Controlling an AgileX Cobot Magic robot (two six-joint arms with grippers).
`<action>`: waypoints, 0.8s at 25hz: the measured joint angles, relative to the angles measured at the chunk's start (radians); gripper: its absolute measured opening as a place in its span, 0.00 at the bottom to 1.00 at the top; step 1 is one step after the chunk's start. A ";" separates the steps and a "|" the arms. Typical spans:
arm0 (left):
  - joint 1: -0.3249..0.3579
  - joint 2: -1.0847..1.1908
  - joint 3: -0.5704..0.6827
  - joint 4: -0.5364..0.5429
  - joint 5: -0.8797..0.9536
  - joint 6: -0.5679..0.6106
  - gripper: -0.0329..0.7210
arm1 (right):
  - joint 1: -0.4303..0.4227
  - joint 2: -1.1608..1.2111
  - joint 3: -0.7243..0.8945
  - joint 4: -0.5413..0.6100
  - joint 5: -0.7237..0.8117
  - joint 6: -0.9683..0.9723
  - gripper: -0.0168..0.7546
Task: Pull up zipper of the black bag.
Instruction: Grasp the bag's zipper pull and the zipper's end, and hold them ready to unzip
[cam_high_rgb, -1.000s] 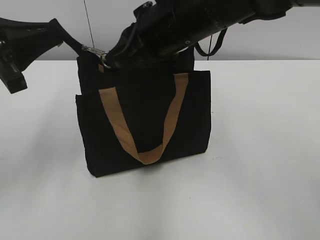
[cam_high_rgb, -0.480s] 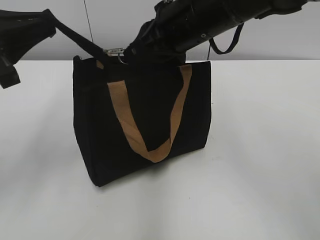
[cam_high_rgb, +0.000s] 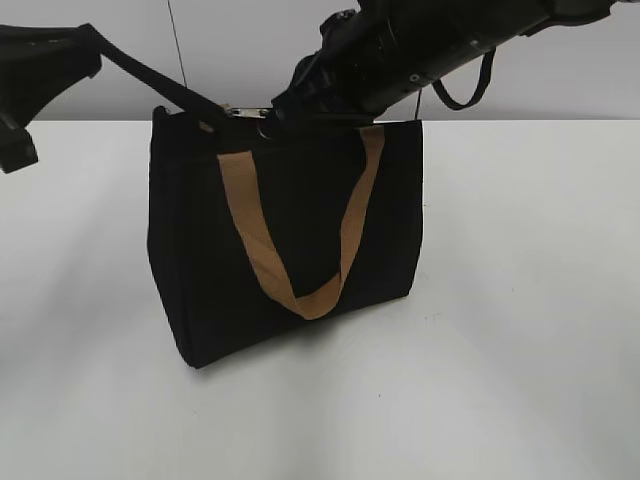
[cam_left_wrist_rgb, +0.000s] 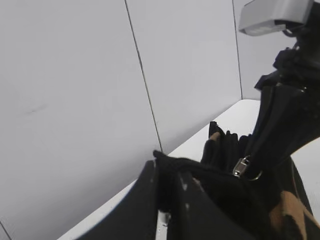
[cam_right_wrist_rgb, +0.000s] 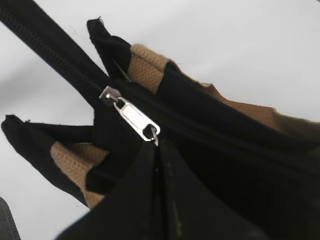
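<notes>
The right claw (cam_high_rgb: 268, 122) comes in from the upper right of the exterior frame and meets the top edge of the black bag (cam_high_rgb: 290, 230) at the silvery pull tab (cam_right_wrist_rgb: 135, 120). In the right wrist view its dark fingers (cam_right_wrist_rgb: 165, 200) close together just below the tab's ring, so it seems clamped on the ring or on a small piece hanging from it; the contact itself is too dark to be sure. I judge this hold is there to draw the slider along the zipper (cam_right_wrist_rgb: 60, 62).

The left claw (cam_high_rgb: 40, 70), in the upper left of the exterior frame, holds the free black end of the zipper tape stretched out from the bag's left corner. Its fingers are not clearly visible, but the tape is tight, so it appears clamped on it. This tension probably keeps the zipper straight and stops the bag from following the pull.

The bag stands on the white counter (cam_high_rgb: 520, 300), in the middle of the frame. One tan handle (cam_high_rgb: 300, 250) hangs down its front. The other handle's ends (cam_right_wrist_rgb: 145, 62) lie just beside the slider and may get in its way.
</notes>
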 joint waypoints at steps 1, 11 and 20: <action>0.000 0.000 0.000 0.000 0.007 0.000 0.08 | 0.000 0.000 0.000 -0.002 -0.002 0.004 0.02; 0.003 -0.009 0.000 -0.017 0.037 0.000 0.08 | -0.075 -0.039 0.000 -0.065 -0.037 0.053 0.02; 0.003 -0.009 0.000 -0.019 0.038 0.000 0.08 | -0.196 -0.065 0.001 -0.075 -0.018 0.096 0.02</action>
